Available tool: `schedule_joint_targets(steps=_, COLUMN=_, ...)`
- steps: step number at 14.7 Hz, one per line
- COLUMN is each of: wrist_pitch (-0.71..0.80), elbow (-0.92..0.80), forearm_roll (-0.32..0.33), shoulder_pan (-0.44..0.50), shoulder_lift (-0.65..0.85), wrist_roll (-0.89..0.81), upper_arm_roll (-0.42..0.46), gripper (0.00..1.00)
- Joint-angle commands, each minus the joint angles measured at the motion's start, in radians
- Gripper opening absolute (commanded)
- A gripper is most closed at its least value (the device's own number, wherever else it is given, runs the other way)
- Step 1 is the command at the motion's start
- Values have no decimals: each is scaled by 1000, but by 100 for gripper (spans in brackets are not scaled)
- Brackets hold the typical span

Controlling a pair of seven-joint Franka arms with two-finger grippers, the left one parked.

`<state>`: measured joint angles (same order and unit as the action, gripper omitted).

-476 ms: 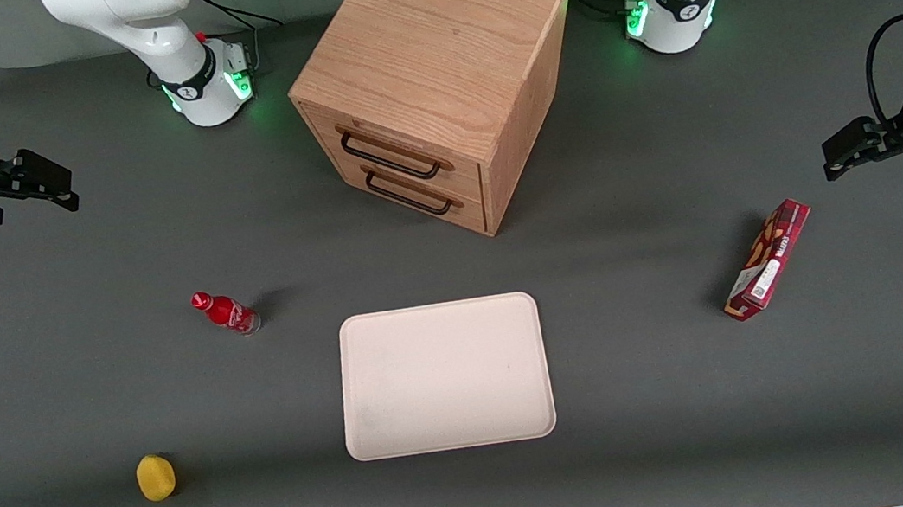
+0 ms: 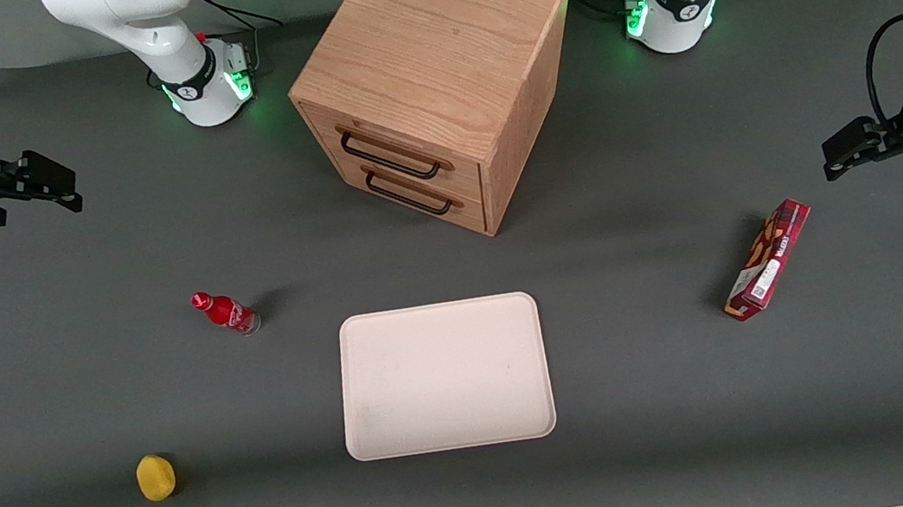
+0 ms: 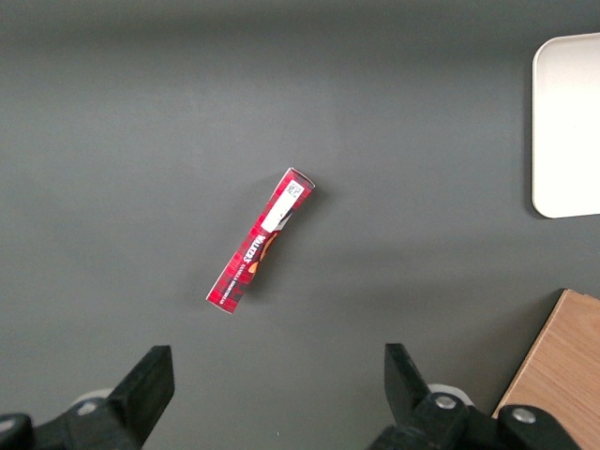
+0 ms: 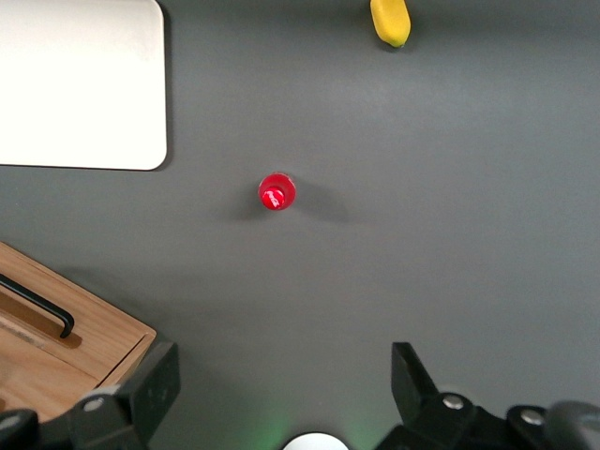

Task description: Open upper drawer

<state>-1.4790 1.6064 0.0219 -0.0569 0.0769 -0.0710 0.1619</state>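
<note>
The oak cabinet (image 2: 432, 38) stands at the back middle of the table, turned at an angle. Its upper drawer (image 2: 402, 140) is shut, with a thin black handle (image 2: 389, 157) across its front, and the matching bottom drawer (image 2: 417, 192) sits just below it. My gripper (image 2: 59, 187) hovers above the table toward the working arm's end, well apart from the cabinet. It is open with nothing between its fingers. In the right wrist view the gripper (image 4: 281, 366) looks down on a red bottle on the table, with a corner of the cabinet (image 4: 84, 347) and one black handle (image 4: 37, 305) beside it.
A red bottle (image 2: 225, 312) stands between my gripper and the white tray (image 2: 443, 375). A yellow lemon (image 2: 156, 477) lies near the table's front edge. A red snack box (image 2: 768, 259) lies toward the parked arm's end.
My gripper has barely moved. Nothing else has moved.
</note>
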Motion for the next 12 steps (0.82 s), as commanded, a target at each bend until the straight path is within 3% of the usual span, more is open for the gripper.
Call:
schedule_joint_targets(steps=1, wrist_pitch=0, elbow=-11, forearm_roll=27, shoulder_pan=8, shoulder_lift=-38, wrist_roll=-12, upper_arm_roll=43, gripper=100)
schedule_joint_targets(steps=7, wrist_pitch=8, elbow=-20, forearm_roll=29, shoulder_pan=14, shoulder_lift=-117, wrist_roll=-32, upper_arm_roll=166, gripper=100)
schedule_joint_targets(steps=12, wrist_pitch=9, elbow=-52, forearm_roll=33, shoulder_pan=61, shoulder_lift=-172, wrist_roll=-49, upper_arm_roll=191, gripper=100)
